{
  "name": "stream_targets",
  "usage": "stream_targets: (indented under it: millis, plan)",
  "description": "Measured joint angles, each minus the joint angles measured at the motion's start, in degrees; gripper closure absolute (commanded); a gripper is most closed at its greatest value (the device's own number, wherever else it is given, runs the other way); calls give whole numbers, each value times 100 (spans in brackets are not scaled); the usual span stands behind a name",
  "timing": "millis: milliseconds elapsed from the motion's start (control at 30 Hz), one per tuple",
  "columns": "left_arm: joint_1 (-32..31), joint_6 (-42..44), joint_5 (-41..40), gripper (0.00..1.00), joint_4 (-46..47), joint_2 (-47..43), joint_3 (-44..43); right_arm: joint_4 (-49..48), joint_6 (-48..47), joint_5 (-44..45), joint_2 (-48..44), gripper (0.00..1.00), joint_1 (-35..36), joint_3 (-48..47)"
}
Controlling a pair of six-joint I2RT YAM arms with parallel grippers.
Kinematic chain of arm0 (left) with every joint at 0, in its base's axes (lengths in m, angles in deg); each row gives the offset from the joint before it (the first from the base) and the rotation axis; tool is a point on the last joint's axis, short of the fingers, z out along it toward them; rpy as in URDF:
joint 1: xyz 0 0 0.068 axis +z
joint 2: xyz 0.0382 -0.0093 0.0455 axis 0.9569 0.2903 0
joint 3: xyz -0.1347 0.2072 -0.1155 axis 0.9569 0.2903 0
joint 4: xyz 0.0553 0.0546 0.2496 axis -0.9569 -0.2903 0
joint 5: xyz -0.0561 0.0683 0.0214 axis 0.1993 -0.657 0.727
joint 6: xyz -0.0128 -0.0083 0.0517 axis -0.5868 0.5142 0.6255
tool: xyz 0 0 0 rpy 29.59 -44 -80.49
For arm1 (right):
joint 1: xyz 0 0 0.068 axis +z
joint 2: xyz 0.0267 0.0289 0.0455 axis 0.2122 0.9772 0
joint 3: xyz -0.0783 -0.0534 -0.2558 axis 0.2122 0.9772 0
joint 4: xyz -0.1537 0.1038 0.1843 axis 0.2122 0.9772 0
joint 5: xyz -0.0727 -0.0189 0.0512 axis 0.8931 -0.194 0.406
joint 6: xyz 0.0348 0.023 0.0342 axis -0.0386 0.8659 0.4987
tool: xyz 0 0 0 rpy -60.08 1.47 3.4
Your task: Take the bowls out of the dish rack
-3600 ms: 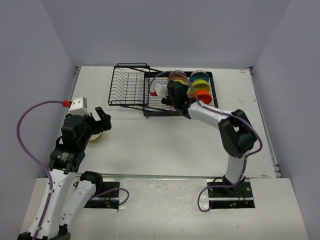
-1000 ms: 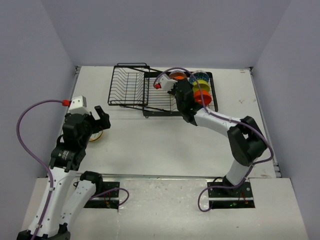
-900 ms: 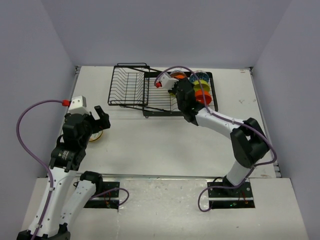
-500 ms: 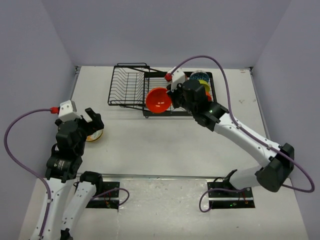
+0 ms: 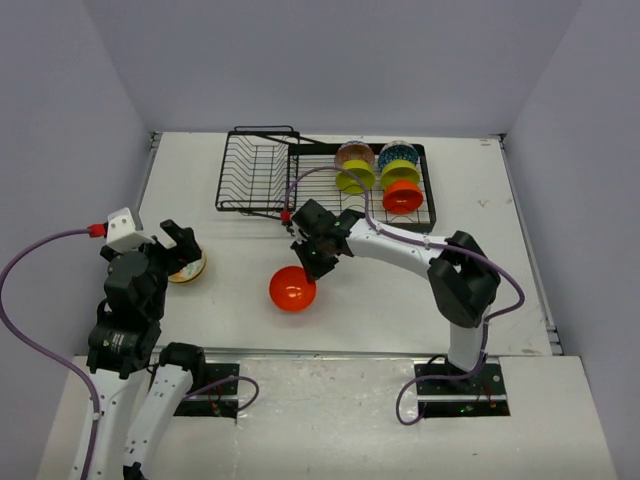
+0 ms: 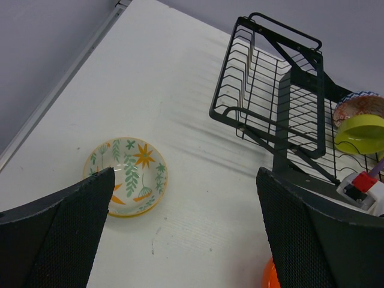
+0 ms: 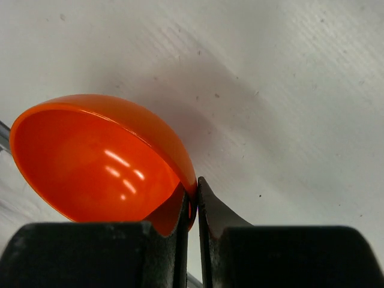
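Left hand [image 5: 180,243]: nearest, at the left, hovering over the white surface [image 5: 380,300]. Its fingers [image 6: 60,240] are spread wide with nothing between them.

Just beyond and below it is a shallow cream bowl printed with green leaves and orange flowers [image 6: 127,175]. It sits upright on the surface near the left edge, apart from everything else.

Mid-surface, right of that, is a glossy orange plastic bowl [image 5: 292,289]. The right hand [image 5: 310,266] has it by the rim. The fingers [image 7: 213,210] are pressed together on the bowl wall, one inside and one outside, plain in the right wrist view. The bowl is tilted, its hollow turned toward that camera, with a shadow on the surface behind it. Cannot tell whether its underside touches the surface. It is well apart from the rack, on the near side.

Far side: black wire dish rack [image 5: 250,207], a deep basket on the left joined to a flat slotted tray on the right. The tray holds five bowls standing on edge.
- Left row: a pink-patterned bowl [image 5: 353,152] at the back, with a lime-green bowl [image 5: 350,181] in front of it.
- Right row: a blue-patterned bowl [image 5: 397,151] farthest, then a yellow bowl [image 5: 399,170], and an orange-red bowl [image 5: 403,196] nearest.
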Motion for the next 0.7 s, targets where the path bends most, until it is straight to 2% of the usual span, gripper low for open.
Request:
stream_targets:
  millis: [167, 367, 600, 700]
  plan:
    - [0, 0, 2, 0, 0, 2, 0, 409, 48, -28, 352, 100, 59, -498]
    - [0, 0, 7, 0, 0, 11, 0, 437, 195, -31, 892, 100, 63, -1287]
    - [0, 0, 9, 0, 2, 11, 0, 590, 452, 87, 1386, 100, 74, -1738]
    - [0, 2, 11, 0, 2, 11, 0, 588, 485, 155, 1456, 95, 103, -1827]
